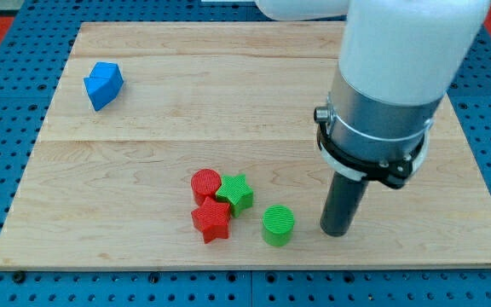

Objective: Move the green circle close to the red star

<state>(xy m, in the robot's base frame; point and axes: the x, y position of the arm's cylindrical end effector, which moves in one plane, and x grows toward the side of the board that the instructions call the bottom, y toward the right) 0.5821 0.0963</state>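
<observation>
Tool status: my tip (pixel 337 231) is a plain dark rod end with no jaws, holding nothing, and it rests on the wooden surface (pixel 254 94) toward the view's lower right. It stands just to the view's right of the green circle (pixel 278 225), with a narrow gap visible between them; no contact observed.

Green circle: upright cylinder, near the view's bottom edge of the surface, slightly right of centre. It sits near the red star (pixel 211 221), with a small gap between the two.

Red star: lies to the view's left of the green circle. It touches, or very nearly touches, the red circle (pixel 205 184) above it and the green star (pixel 235 193) at its upper right. These three form a tight cluster.

Blue blocks (pixel 103 84): a cube and a triangle, touching, well apart, at the view's upper left.
</observation>
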